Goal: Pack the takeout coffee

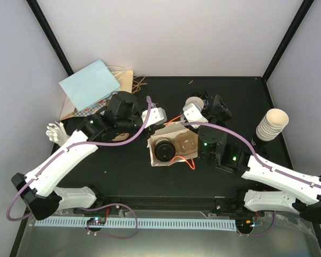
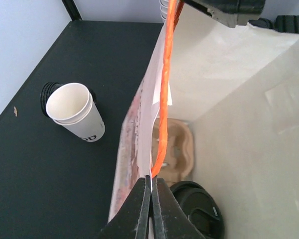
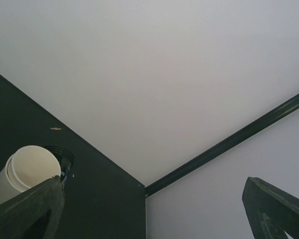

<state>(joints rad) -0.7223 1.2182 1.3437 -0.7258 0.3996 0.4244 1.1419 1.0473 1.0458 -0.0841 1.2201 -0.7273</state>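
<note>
Your left gripper sits closest, its fingers pinched tight on the orange handle where it meets the rim of the paper bag. That pull looks meant to hold the near wall back so the mouth stays open from above.

Just beyond the fingertips, down inside the bag, is one coffee, black lid up. It is seated in the brown tray, which lies on the bag's floor. At least one of the tray's other pockets shows empty, so you probably have more to load.

Outside the bag, on the desk, empty cups stand nested upright with some black lids behind them.

Your right gripper is spread wide and holds nothing. It hangs near those cups, tipped up toward the wall, likely out of the bag's way.

Farthest off, by the right wall, stands a stack of cups.
</note>
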